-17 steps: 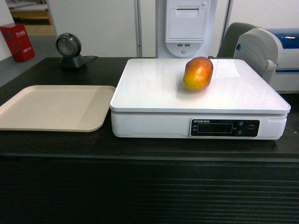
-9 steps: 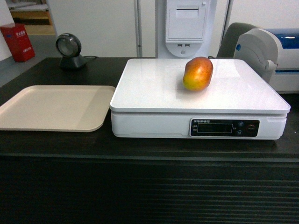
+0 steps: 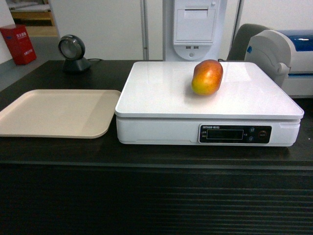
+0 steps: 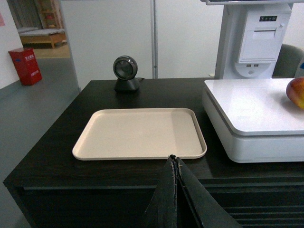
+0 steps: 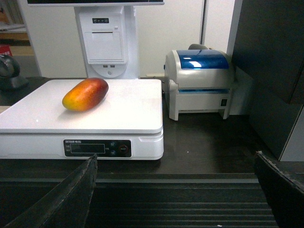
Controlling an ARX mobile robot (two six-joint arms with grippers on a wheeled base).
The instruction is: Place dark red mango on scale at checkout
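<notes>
The red-to-yellow mango (image 3: 207, 76) lies on the white platform of the scale (image 3: 161, 93), toward its back right; it also shows on the scale (image 5: 118, 114) as a red-to-yellow oval mango (image 5: 85, 94) in the right wrist view, and at the frame edge as a mango (image 4: 296, 92) in the left wrist view. The scale stands on the dark checkout (image 3: 146, 156) counter. My left gripper (image 4: 174, 157) is shut and empty, held before the counter's front edge. My right gripper (image 5: 175, 159) is wide open, off the counter front, holding nothing. Neither gripper appears in the head view.
A flat beige tray (image 3: 56, 112) lies left of the scale. A round black scanner (image 3: 72, 53) stands at the back left. A white receipt terminal (image 3: 194, 27) rises behind the scale, and a label printer (image 5: 199, 80) sits to its right.
</notes>
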